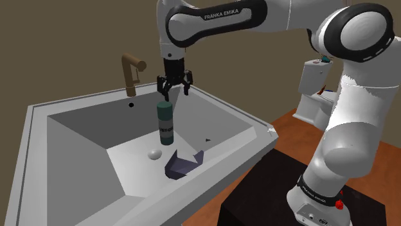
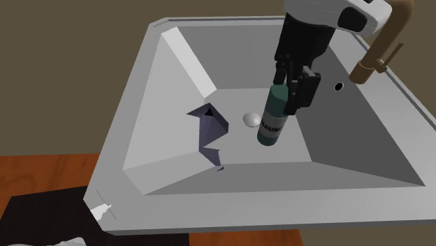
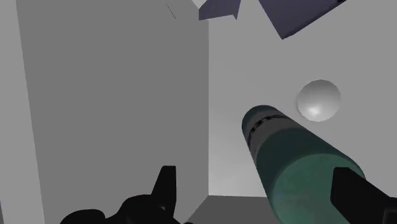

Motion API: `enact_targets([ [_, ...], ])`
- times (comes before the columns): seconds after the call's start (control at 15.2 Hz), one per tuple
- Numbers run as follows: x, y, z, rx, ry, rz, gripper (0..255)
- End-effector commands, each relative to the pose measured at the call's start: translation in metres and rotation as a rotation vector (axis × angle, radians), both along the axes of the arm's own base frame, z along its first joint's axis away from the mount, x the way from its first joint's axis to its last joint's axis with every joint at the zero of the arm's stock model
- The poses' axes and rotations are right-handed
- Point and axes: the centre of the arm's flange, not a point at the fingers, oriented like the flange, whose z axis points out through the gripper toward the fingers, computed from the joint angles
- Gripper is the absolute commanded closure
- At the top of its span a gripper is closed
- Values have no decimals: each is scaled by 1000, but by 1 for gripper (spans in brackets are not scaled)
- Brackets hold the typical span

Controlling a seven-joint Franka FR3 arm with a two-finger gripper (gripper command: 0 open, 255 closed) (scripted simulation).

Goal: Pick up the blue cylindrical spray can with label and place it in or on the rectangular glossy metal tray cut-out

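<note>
Shoulder view has the gripper (image 1: 173,86) hanging right over the spray can (image 1: 166,122), which stands upright on the sink (image 1: 71,138) floor. It looks teal, with a label band. Fingers are spread wide, nothing held. Wrist view puts the can between them, closer to one. So I'd say the pickup isn't done yet. Grabbing, lifting and dropping it onto the dark angular tray piece (image 1: 182,164) near it are all still left.

White arm (image 1: 347,128) rises at the shoulder view's lower right, folds at the elbow, reaches across toward that view's left; forearm near level; wrist (image 1: 168,48) turned straight down. Jaws black, pointing down, spread wide; the two fingers (image 3: 167,189) stand well apart, touching nothing, clasping nothing between them.
</note>
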Motion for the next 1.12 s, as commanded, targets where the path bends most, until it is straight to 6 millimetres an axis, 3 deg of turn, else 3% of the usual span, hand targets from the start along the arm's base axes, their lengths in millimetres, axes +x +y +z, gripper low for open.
enact_targets([
  [0.0,20,15,-8,9,9,0,0],
  [0.2,48,40,-18,22,20,1,0],
  [0.66,46,39,-55,22,20,1,0],
  [1.06,46,39,-58,22,20,1,0],
])
